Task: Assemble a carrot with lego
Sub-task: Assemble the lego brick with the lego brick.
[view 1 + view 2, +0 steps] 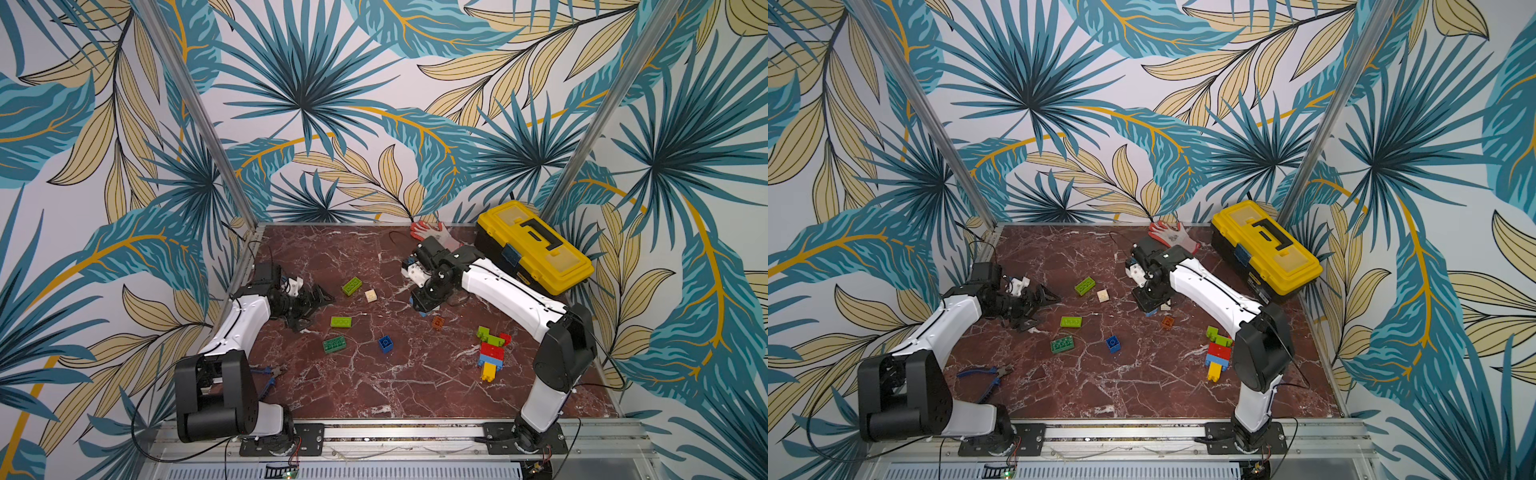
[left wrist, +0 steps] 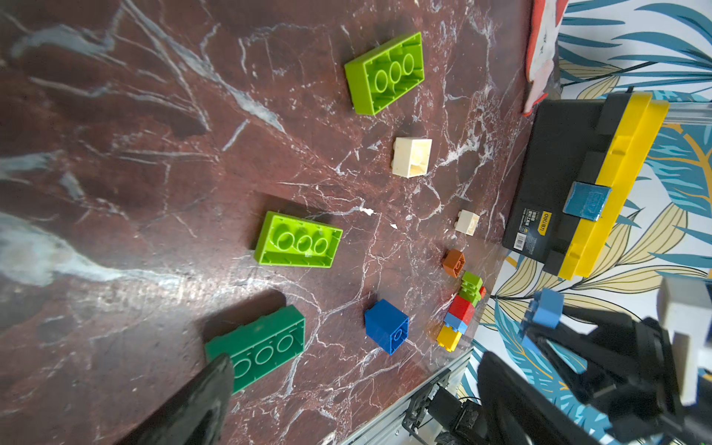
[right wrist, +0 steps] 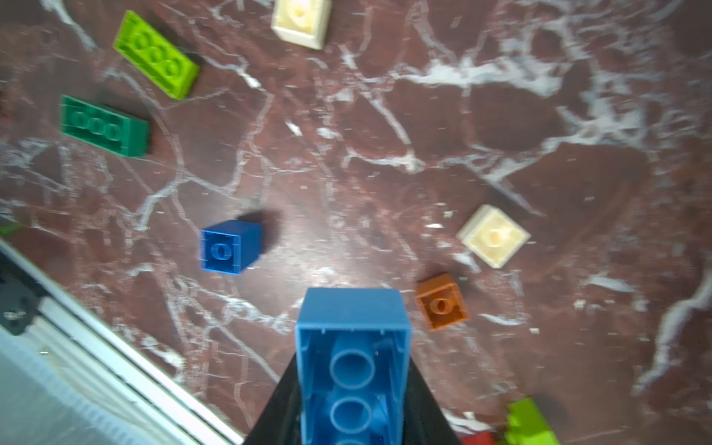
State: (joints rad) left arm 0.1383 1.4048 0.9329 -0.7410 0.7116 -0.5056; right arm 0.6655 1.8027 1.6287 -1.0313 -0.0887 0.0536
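Red-veined marble covers the table [image 1: 374,395], with leaf wallpaper behind, and the lego lies scattered across it. At the left, the left gripper [image 1: 315,311] hovers with its fingers spread wide and empty, near a lime brick [image 1: 341,321] and a dark green brick [image 1: 334,345], both hollow side up. Further right sit a cream brick [image 1: 370,295] and a dark blue brick [image 1: 385,343].

Next, the right gripper [image 3: 352,404] is clamped on a light blue brick [image 3: 352,346], held off the table near the orange brick [image 1: 437,322]. The bricks look light, rigid and smooth-walled. They would probably slip unless pinched square across two flat flanks, clear of the studs.

Far right lies a partly built stack [image 1: 492,353]. In both top views the held brick is almost wholly hidden beneath its gripper. The right wrist view is blurred and cuts off the brick's near end. In a top view the right arm [image 1: 1258,345] covers the edge of the stack.
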